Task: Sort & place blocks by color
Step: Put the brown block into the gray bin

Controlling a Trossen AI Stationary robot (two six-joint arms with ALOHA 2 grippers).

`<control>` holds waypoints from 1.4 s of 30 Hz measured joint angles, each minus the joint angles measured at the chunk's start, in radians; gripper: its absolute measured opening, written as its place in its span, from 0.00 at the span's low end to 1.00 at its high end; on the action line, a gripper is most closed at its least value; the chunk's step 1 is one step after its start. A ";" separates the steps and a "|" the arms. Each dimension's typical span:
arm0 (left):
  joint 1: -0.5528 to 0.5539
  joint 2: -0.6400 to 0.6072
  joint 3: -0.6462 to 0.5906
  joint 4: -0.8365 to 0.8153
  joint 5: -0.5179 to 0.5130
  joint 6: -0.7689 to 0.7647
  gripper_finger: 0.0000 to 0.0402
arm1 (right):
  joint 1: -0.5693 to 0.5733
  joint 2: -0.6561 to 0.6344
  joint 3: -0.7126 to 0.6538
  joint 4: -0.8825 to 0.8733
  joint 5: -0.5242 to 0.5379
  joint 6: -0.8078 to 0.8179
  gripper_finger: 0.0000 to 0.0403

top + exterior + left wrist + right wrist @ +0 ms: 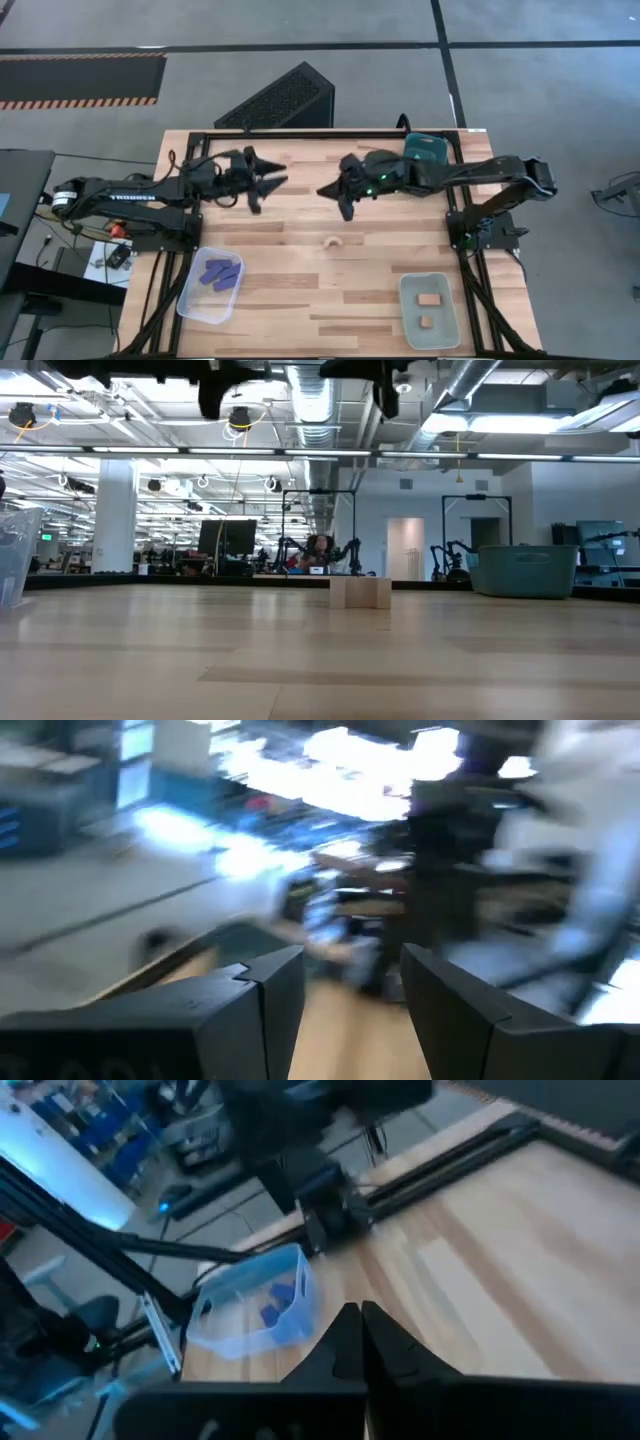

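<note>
Tan arch block lies below the closed right gripper.

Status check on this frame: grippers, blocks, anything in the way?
Left gripper open, empty, raised over table. Right gripper shut, empty. Tan arch block alone mid-table; blue blocks in clear bin, tan blocks in right bin. Nothing blocking.

Setting: you are working in an open-plan robotics lab. Evidence: exposed ceiling ducts upper centre, strip lighting, more robot arm rigs mid right, monitors, hazard-striped floor tape upper left.
</note>
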 joint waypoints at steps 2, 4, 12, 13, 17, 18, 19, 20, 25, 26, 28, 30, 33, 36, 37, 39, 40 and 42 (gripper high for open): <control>-0.034 0.001 0.000 0.070 0.032 0.049 0.38 | -0.009 -0.024 0.000 -0.014 0.017 -0.015 0.01; -0.060 0.000 0.000 0.134 0.006 0.097 0.38 | -0.013 -0.023 0.002 -0.053 0.065 -0.057 0.02; -0.108 -0.018 0.000 0.236 -0.013 0.234 0.38 | -0.039 0.128 -0.002 -0.131 0.095 -0.116 0.24; -0.115 -0.028 0.000 0.234 -0.013 0.247 0.38 | -0.039 0.140 -0.002 -0.127 0.085 -0.111 0.28; -0.135 -0.086 0.001 0.161 -0.079 0.259 0.38 | -0.030 0.187 -0.001 -0.095 0.077 -0.107 0.45; -0.136 -0.098 0.001 0.146 -0.094 0.259 0.38 | -0.029 0.193 -0.001 -0.093 0.076 -0.110 0.50; -0.136 -0.115 0.001 0.116 -0.110 0.258 0.38 | -0.028 0.193 -0.002 -0.091 0.075 -0.113 0.54; -0.136 -0.131 0.001 0.085 -0.116 0.254 0.38 | -0.028 0.191 -0.002 -0.078 0.074 -0.113 0.58; -0.136 -0.155 0.001 0.045 -0.122 0.193 0.38 | -0.031 0.190 0.000 -0.047 0.073 -0.114 0.70; -0.136 -0.151 0.001 0.046 -0.122 0.176 0.38 | -0.033 0.190 0.000 -0.035 0.074 -0.117 0.71; -0.136 -0.136 0.001 0.046 -0.124 0.140 0.40 | -0.047 0.189 0.000 -0.025 0.074 -0.166 0.72; -0.136 -0.121 0.001 0.040 -0.144 0.104 0.43 | -0.053 0.195 0.000 -0.037 0.084 -0.205 0.71; -0.136 -0.109 0.001 0.022 -0.150 0.077 0.50 | -0.062 0.223 -0.001 -0.099 0.104 -0.210 0.69; -0.136 -0.109 0.001 -0.012 -0.152 0.075 0.56 | -0.057 0.271 0.000 -0.143 0.078 -0.211 0.68; -0.136 -0.108 0.001 -0.022 -0.152 0.074 0.58 | -0.051 0.285 0.000 -0.166 0.052 -0.211 0.68; -0.136 -0.111 0.001 -0.037 -0.147 0.058 0.60 | -0.029 0.317 -0.001 -0.167 0.005 -0.212 0.68; -0.136 -0.113 0.001 -0.040 -0.147 0.051 0.61 | -0.014 0.334 0.000 -0.165 -0.010 -0.213 0.68; -0.136 -0.113 0.001 -0.056 -0.147 0.049 0.62 | 0.020 0.353 -0.002 -0.190 -0.027 -0.227 0.68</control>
